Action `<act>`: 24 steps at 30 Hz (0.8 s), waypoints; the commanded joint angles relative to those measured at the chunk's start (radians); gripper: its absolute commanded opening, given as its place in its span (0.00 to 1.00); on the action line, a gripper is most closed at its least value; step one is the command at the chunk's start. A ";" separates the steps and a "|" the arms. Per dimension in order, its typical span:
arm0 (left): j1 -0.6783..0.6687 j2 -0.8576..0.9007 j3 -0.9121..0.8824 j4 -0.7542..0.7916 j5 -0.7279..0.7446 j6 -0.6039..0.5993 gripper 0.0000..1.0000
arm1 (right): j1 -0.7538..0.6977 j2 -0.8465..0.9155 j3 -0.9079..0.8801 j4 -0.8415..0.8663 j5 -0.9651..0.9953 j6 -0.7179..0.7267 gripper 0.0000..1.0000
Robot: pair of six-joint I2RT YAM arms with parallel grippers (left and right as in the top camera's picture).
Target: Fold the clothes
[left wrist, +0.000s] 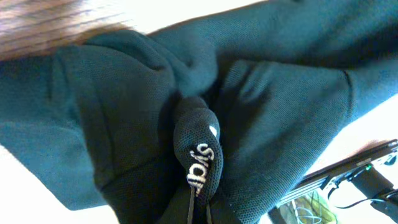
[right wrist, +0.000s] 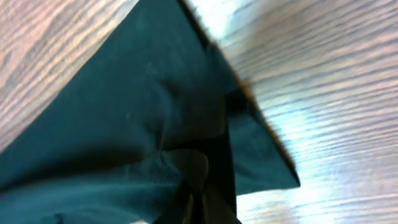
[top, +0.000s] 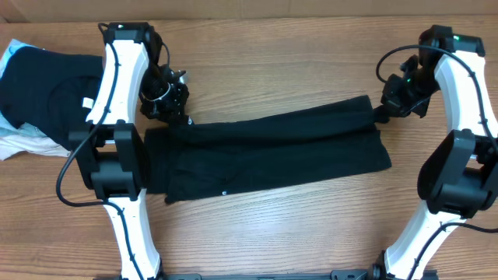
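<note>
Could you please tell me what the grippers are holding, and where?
The black garment: the left gripper pinches its far left corner, the right gripper its far right corner.

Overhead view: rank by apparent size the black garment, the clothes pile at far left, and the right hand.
1. black garment, largest.
2. clothes pile, partly cut off at the frame edge.
3. right hand, smallest.

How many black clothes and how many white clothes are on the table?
Black clothes: 2, the long black garment spread in the middle and the folded black garment at the far left.
White clothes: 1, the crumpled white cloth under that one.
Total: 3.
</note>
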 commanded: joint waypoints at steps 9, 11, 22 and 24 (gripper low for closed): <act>-0.070 -0.033 -0.225 -0.007 -0.059 0.002 0.05 | 0.011 -0.029 -0.013 -0.077 0.057 -0.007 0.05; -0.069 -0.067 -0.261 -0.007 -0.082 -0.008 0.04 | 0.011 -0.029 -0.037 -0.072 0.072 -0.007 0.05; -0.068 -0.214 -0.357 0.005 -0.129 -0.016 0.05 | 0.010 -0.029 -0.140 -0.019 0.087 0.002 0.06; -0.069 -0.214 -0.396 0.034 -0.130 -0.024 0.06 | 0.010 -0.029 -0.147 -0.017 0.090 0.004 0.06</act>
